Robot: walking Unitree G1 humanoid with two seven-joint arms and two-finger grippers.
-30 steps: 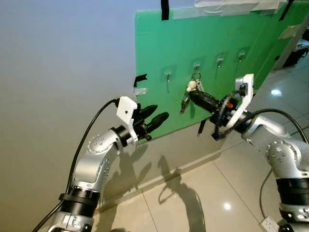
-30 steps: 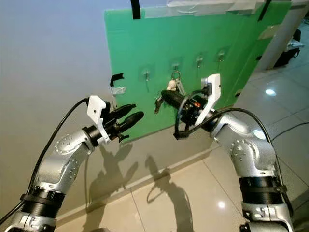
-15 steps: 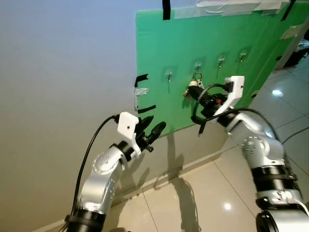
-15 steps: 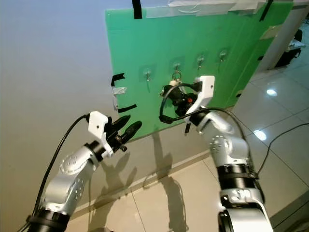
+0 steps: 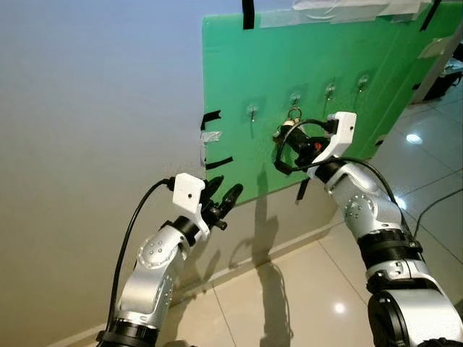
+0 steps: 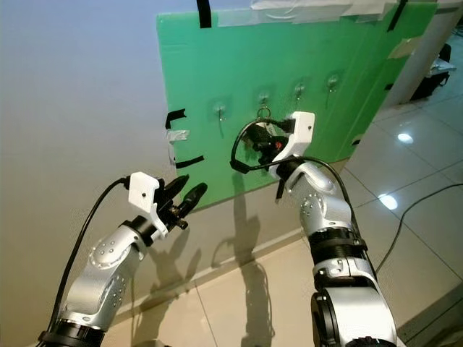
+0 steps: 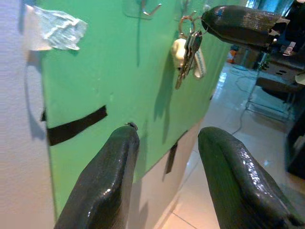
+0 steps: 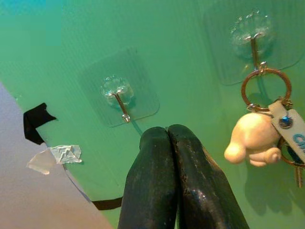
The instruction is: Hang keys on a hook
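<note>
Both jobs look done to me: the keys (image 8: 267,138) hang by their ring on a hook (image 8: 254,45) of the green board (image 5: 239,72), my right gripper (image 8: 174,157) is closed and empty just beside them, my left gripper (image 7: 164,157) spread, so I'd back off.

I see a green board (image 5: 304,65) taped to a grey wall (image 5: 94,108). Black tape strips (image 5: 218,163) and a clear tape scrap (image 5: 210,136) sit at its edge. Glossy floor tiles (image 5: 325,289) lie below.
</note>
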